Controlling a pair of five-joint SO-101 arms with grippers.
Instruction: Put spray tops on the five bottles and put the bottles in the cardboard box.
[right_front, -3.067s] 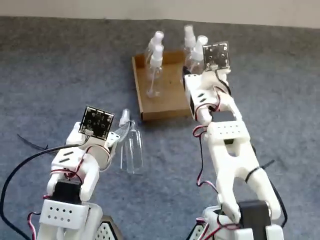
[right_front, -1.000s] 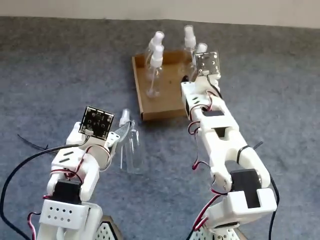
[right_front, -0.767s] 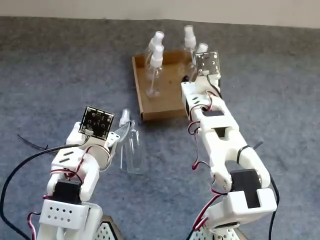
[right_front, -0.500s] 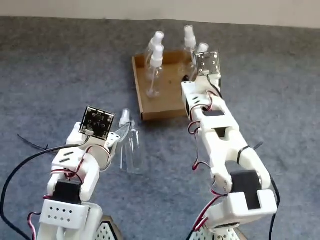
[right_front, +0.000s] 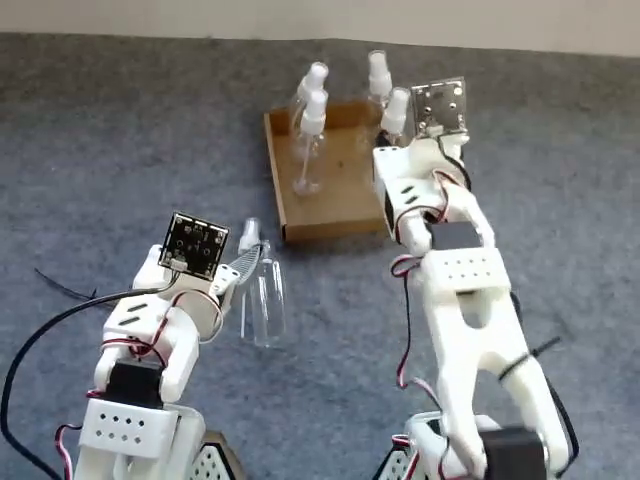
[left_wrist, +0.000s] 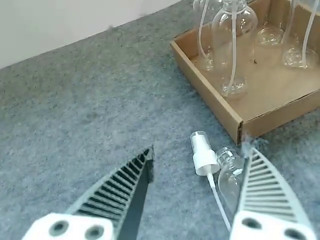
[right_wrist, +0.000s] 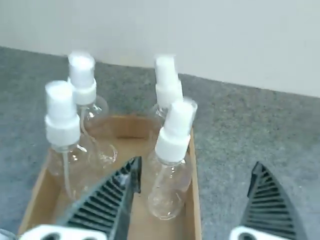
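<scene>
**Four capped in the box, the fifth uncapped between the left jaws**

The left jaws stand wide apart over the carpet (right_front: 120, 130). Between them lie the loose spray top (left_wrist: 202, 152) and the neck of the fifth bottle (left_wrist: 227, 175), both close to one jaw, likely so the top can be picked up and fitted. The right jaws, also apart, face the cardboard box (right_wrist: 127, 125), where four bottles stand capped. The nearest capped bottle (right_wrist: 170, 170) sits just beyond their tips. The left wrist view shows plainly that the top is off the neck. The high view shows the fifth bottle's whole length, lying outside the box near its front wall.

White arms (right_front: 462, 300), red-black cables (right_front: 406, 335), ribbed claws (left_wrist: 200, 150).
</scene>
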